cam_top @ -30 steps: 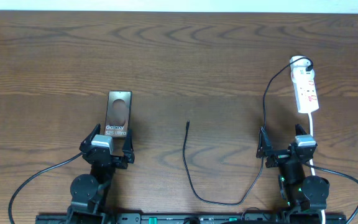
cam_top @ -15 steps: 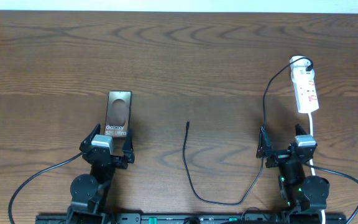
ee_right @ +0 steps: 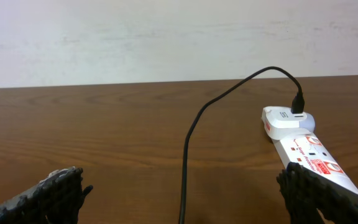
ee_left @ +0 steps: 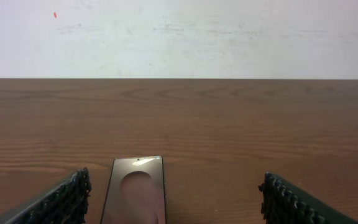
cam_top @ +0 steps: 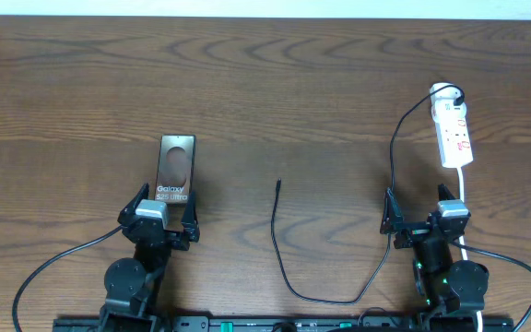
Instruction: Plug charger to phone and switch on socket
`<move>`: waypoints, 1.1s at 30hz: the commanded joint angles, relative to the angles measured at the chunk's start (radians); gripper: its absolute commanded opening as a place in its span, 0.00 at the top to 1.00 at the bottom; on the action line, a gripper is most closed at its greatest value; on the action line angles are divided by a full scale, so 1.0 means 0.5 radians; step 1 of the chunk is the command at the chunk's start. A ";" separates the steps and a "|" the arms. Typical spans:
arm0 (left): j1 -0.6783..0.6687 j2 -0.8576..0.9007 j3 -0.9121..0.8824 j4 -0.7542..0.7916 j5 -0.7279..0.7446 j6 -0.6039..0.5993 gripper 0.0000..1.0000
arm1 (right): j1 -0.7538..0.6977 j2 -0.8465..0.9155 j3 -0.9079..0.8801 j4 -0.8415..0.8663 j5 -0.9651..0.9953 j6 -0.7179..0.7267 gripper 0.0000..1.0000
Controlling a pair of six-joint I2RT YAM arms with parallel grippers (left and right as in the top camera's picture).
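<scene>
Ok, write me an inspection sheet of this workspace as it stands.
Surface: brown wooden table.
Job's things: phone flat, screen up, just ahead of the left claw; charger tip loose mid-table, apart from the phone; socket far right, charger's other end plugged in at its far end.
Clutter: nothing seen.
Grippers: left claw open, empty; right claw open, empty.
Cables: charger loops toward the right arm; white cord runs from the socket past that arm.
Surroundings: white wall behind the table.

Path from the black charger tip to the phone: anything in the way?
Nothing visible. Only bare brown wooden table lies between the thin black charger cable's tip and the flat dark-screened smartphone.
</scene>
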 commanded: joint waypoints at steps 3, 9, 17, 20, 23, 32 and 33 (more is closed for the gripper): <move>0.010 -0.011 -0.022 -0.083 0.004 0.005 0.14 | 0.014 -0.012 -0.002 -0.008 0.009 -0.027 0.01; 0.011 -0.011 -0.022 -0.083 0.004 0.005 0.14 | 0.014 -0.012 -0.002 -0.009 0.009 -0.027 0.01; 0.011 -0.011 -0.022 -0.083 0.004 0.005 0.14 | 0.014 -0.012 -0.002 -0.009 0.009 -0.027 0.01; 0.011 -0.011 -0.022 -0.082 0.003 0.005 0.14 | 0.014 -0.012 -0.002 -0.009 0.009 -0.027 0.01; 0.011 -0.011 -0.022 -0.076 0.003 0.005 0.14 | 0.014 -0.012 -0.002 -0.008 0.009 -0.027 0.01; 0.010 -0.011 -0.021 -0.035 0.005 -0.004 0.14 | 0.014 -0.012 -0.002 -0.008 0.009 -0.027 0.01; 0.011 -0.011 -0.021 -0.030 0.005 -0.004 0.14 | 0.014 -0.012 -0.002 -0.008 0.008 -0.027 0.01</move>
